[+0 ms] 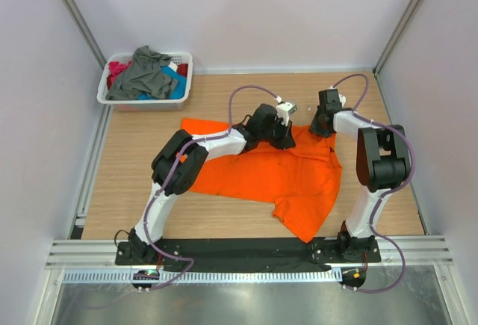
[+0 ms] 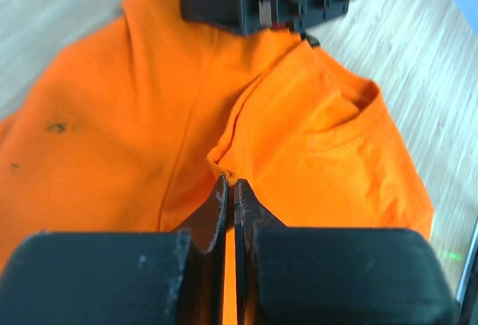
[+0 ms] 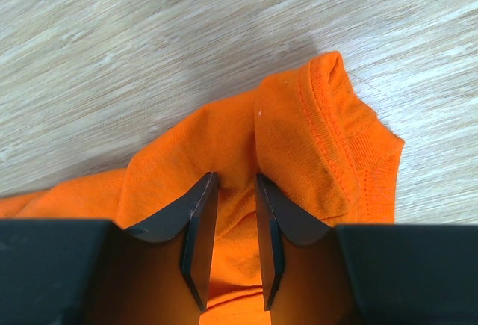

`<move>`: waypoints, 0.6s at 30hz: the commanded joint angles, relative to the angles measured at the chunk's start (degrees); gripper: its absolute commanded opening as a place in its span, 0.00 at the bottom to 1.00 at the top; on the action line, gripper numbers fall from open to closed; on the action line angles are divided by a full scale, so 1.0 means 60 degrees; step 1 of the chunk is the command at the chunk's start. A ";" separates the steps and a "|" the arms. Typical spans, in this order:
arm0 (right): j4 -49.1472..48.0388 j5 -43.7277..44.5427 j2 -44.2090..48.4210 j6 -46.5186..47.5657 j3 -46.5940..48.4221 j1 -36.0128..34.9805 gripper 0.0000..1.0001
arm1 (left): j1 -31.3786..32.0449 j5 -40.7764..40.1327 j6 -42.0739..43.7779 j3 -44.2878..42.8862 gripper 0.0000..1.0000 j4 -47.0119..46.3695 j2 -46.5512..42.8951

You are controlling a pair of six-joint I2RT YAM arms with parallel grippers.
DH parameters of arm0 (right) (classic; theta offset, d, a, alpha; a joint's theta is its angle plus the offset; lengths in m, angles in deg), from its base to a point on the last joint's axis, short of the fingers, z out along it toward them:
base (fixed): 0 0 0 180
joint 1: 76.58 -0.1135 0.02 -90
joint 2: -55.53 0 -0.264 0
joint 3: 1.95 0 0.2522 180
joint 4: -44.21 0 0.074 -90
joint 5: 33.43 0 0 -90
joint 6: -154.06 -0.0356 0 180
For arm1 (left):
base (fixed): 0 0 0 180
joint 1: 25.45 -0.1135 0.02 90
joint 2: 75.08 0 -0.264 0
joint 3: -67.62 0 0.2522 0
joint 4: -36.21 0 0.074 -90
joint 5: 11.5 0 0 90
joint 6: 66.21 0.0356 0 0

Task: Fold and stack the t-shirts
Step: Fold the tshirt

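Note:
A bright orange t-shirt [image 1: 276, 175] lies spread on the wooden table, with its neck edge at the right side. My left gripper [image 1: 287, 137] is just above the shirt's far edge. In the left wrist view its jaws are shut on a small pinched fold of the orange t-shirt [image 2: 149, 116], and the left gripper [image 2: 231, 183] tips meet there. My right gripper [image 1: 321, 126] is just to the right, by the collar. A bunched ridge of the orange t-shirt [image 3: 194, 138] fills the narrow gap of the right gripper [image 3: 235, 179], beside the ribbed collar [image 3: 328, 138].
A white laundry basket [image 1: 104, 95] stands at the far left corner, holding a dark grey t-shirt [image 1: 146, 71], a teal-blue one [image 1: 178, 86] and a red-pink one [image 1: 116, 69]. Bare wooden table [image 1: 134, 153] lies left of the shirt. Walls close in the sides and back.

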 commanded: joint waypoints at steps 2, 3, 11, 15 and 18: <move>0.0097 0.0239 -0.0339 0.0067 0.0131 0.0019 0.33 | 0.0090 0.0810 0.0367 0.0459 0.00 -0.0499 -0.0607; 0.0097 0.0225 -0.0339 0.0067 0.0146 0.0019 0.33 | 0.0134 0.0854 0.0396 0.0548 0.00 -0.0500 -0.0680; 0.0184 0.0210 -0.0456 0.0052 0.0204 0.0019 0.33 | 0.0295 0.1045 0.0791 0.1558 0.00 -0.0529 -0.1383; 0.0214 0.0225 -0.0471 0.0038 0.0234 0.0019 0.33 | 0.0368 0.1191 0.0996 0.1954 0.03 -0.0529 -0.1749; 0.0229 0.0254 -0.0456 0.0038 0.0263 0.0019 0.33 | 0.0470 0.1337 0.1317 0.2116 0.07 -0.0223 -0.1969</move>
